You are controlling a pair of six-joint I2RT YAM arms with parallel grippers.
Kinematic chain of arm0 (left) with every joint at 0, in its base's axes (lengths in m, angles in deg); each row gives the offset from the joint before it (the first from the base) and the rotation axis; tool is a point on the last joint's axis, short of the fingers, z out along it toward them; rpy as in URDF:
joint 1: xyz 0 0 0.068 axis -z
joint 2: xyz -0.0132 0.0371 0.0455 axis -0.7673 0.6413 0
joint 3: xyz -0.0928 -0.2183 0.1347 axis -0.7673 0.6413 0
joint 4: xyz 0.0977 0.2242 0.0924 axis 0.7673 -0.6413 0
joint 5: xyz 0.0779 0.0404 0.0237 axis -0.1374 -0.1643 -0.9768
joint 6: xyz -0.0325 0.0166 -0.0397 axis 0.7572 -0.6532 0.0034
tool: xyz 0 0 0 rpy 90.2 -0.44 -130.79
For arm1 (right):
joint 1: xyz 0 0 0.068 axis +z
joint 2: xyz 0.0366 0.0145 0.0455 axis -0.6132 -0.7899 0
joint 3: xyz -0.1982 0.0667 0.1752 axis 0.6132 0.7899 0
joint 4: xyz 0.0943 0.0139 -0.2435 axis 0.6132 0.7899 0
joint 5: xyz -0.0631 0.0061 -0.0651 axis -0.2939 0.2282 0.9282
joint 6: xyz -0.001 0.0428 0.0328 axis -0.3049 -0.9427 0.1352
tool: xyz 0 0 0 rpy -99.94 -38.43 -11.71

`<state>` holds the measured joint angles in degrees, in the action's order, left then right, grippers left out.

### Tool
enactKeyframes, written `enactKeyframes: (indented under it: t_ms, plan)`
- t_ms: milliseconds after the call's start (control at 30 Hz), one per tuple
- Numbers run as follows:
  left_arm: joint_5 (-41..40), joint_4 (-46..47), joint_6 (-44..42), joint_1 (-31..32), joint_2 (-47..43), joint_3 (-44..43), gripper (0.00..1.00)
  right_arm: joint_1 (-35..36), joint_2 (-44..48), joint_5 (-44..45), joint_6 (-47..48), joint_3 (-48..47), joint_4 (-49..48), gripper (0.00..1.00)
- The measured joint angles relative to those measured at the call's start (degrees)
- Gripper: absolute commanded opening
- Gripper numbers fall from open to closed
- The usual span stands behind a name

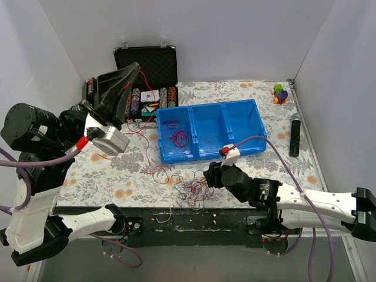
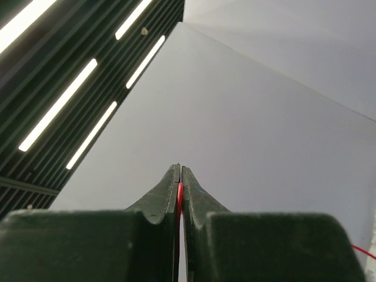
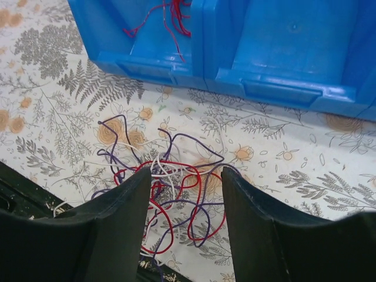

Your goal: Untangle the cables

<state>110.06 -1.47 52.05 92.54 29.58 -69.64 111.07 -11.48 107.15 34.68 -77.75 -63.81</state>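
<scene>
A loose knot of the cables (image 1: 189, 191), hair-fine red, purple and white wires, lies on the flowered table (image 1: 117, 176) near its front edge, at 6 o'clock from a blue tray (image 1: 247, 147). A few more red and purple strands (image 1: 179, 136) sit in the tray's left compartment. The chief risk is probably the one red strand (image 2: 180, 194) pinched in the left gripper (image 1: 137, 66). If its far end runs into the knot, which cannot be traced here, pulling it higher could cinch the knot tighter or drag the whole heap across the table. So thin a wire could also slip from between the fingers. A second risk lies with the right gripper (image 3: 185, 173): its jaws stand apart, one on each side of the heap, so closing there would likely catch several colours at once and not a single wire. Some strands seem to trail over the table's front edge, where they might snag. The left arm is raised high at 10 o'clock in the top view, its claw clenched on the red strand and aimed up at the back wall. The right arm reaches low across the front of the table from 4 o'clock, its released claw just above the heap.
</scene>
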Motion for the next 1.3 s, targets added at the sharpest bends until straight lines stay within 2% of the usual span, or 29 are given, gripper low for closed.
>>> enactKeyframes:
  t_ms: [200, 533, 767, 933, 1100, 1300]
  plan:
    - [0.22, -3.67, 0.76, 0.00, -3.06, 6.51, 0.00, 0.00, 5.20, -0.11, 8.00, -1.18, -0.22, 0.69]
    - [-1.55, -3.61, 16.35, 0.00, -5.20, 18.12, 0.00, 0.00, 7.13, -1.38, 15.72, -10.84, -1.42, 0.72]
    - [-4.26, -3.26, 28.94, 0.00, -4.17, 18.36, 0.00, 0.00, 7.50, -8.13, 20.81, -12.94, -1.64, 0.73]
    - [-7.34, -6.51, 39.04, -0.04, -3.17, 16.65, 0.00, 0.00, 4.90, -10.58, 23.82, -18.91, 1.66, 0.73]
    - [-8.61, -11.89, 39.89, -0.07, 1.16, 12.07, 0.00, 0.00, 2.86, -11.32, 24.98, -21.09, 1.86, 0.73]
    - [-11.89, -11.82, 37.38, -0.11, 6.05, 10.23, 0.00, 0.00, 1.95, -11.61, 25.14, -21.44, 3.78, 0.74]
